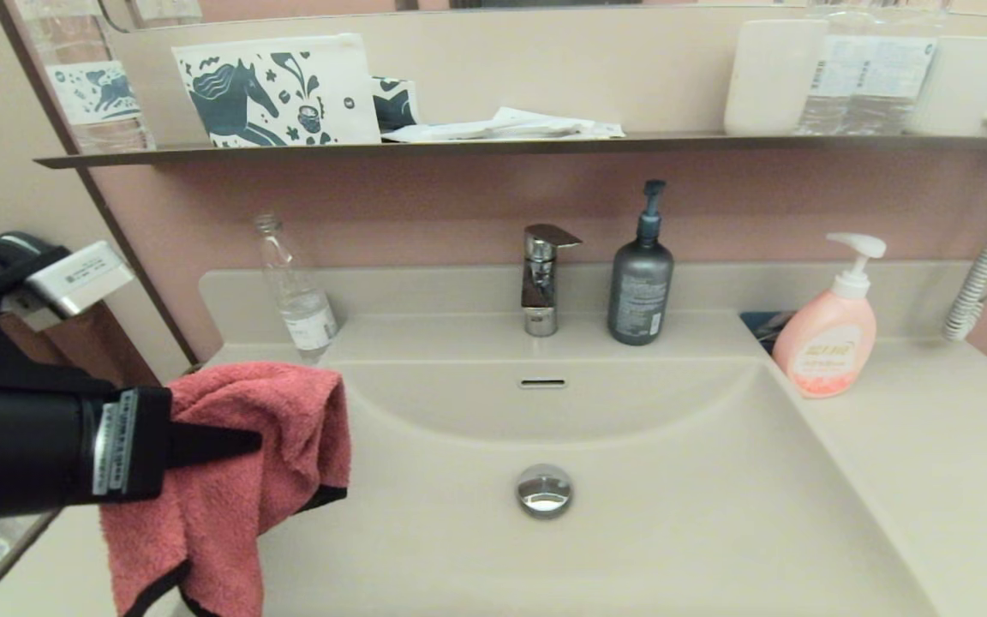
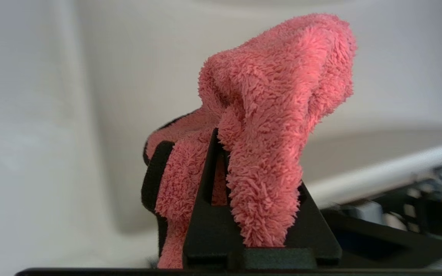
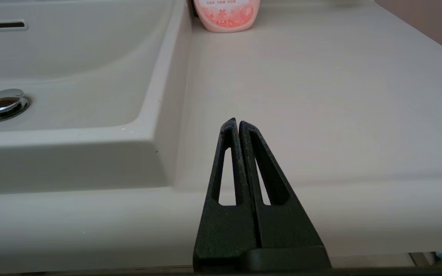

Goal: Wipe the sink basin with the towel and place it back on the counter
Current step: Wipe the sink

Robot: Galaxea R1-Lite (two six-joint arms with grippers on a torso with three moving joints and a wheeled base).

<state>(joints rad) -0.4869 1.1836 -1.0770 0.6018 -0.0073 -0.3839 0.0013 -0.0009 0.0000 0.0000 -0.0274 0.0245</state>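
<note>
Now | left gripper (image 1: 236,446) pinching towel (image 1: 236,480) | sink basin (image 1: 673,514) beige | right gripper (image 3: 238,126) pressed together

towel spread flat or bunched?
Bunched: the towel hangs in folds from the shut left end effector at the sink basin's left edge.

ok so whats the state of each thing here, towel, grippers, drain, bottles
towel: lifted, hanging from the left gripper at the basin's left edge
left gripper: shut on the towel
right gripper: shut, empty, over the counter
sink basin: nothing in it
drain plug: raised
pink soap bottle: upright on the counter
grey pump bottle: upright
</note>
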